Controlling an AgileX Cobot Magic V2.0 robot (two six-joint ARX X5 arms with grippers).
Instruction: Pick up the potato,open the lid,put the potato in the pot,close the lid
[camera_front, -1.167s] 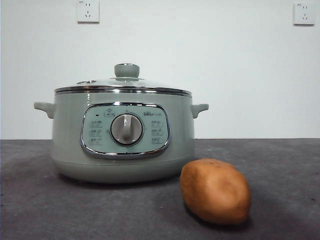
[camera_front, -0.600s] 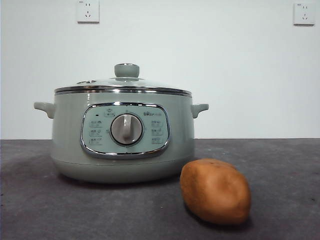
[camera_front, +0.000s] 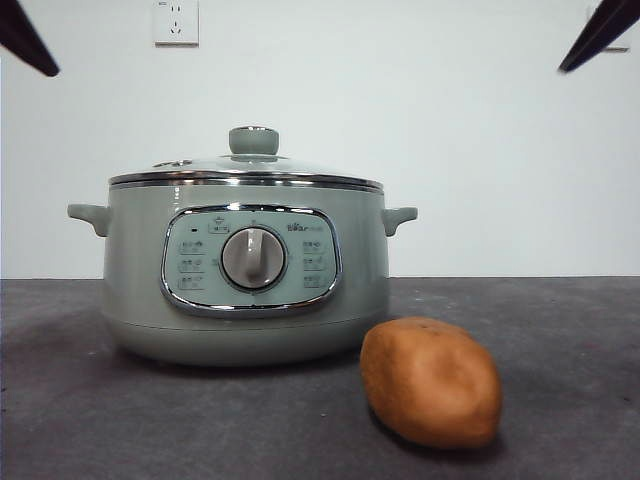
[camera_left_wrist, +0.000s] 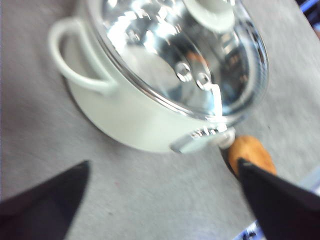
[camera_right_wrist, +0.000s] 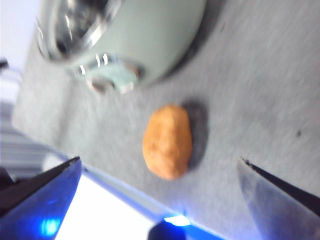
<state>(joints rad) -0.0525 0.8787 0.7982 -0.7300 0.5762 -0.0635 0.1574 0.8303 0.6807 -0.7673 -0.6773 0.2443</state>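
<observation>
While both grippers gape empty | potato (camera_front: 430, 382) smooth, orange-brown; lid (camera_front: 246, 168) shuts pot (camera_front: 245, 285)

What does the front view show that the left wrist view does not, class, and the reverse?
Only the front view shows the pot's dial face-on, the wall sockets, and the potato whole, lying untouched on the table. Only the left wrist view shows the left gripper open above the table, and the lid from above. Both show the pot with the lid on and the potato beside it.
</observation>
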